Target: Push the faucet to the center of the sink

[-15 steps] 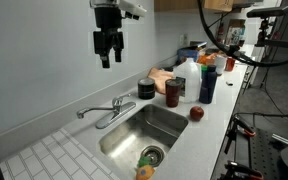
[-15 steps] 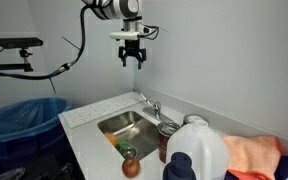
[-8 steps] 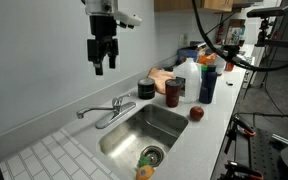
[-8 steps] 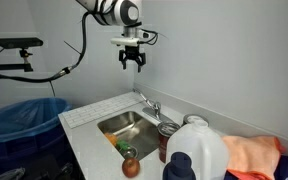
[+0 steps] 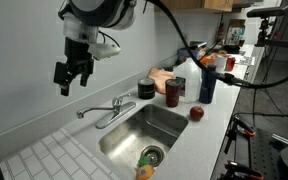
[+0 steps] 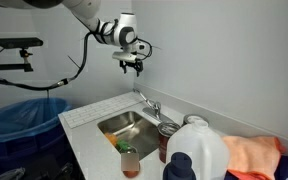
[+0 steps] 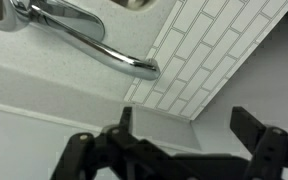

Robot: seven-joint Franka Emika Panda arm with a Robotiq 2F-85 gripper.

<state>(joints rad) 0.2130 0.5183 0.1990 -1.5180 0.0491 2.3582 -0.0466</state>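
Observation:
The chrome faucet (image 5: 109, 110) stands at the back rim of the steel sink (image 5: 174, 122), its long spout lying low along the rim toward the tiled side. Both also show in an exterior view, the faucet (image 6: 149, 104) and the sink (image 6: 109, 122). My gripper (image 5: 70, 87) hangs open and empty in the air near the wall, above and beyond the spout's end; it also shows in an exterior view (image 6: 132, 69). In the wrist view the spout (image 7: 84, 35) crosses the top left, well clear of my open gripper (image 7: 184, 128).
A white jug (image 5: 187, 75), a blue bottle (image 5: 206, 82), a red can (image 5: 173, 93), an apple (image 5: 196, 114) and a black round tin (image 5: 146, 89) crowd the counter beside the sink. Small objects lie by the drain (image 5: 150, 155). A white tiled counter (image 5: 44, 155) lies under the gripper. A blue bin (image 6: 24, 120) stands beside the counter.
The arm has swung along the wall away from the bottles and come lower, now past the spout's end. The jaws stay open. The faucet has not moved.

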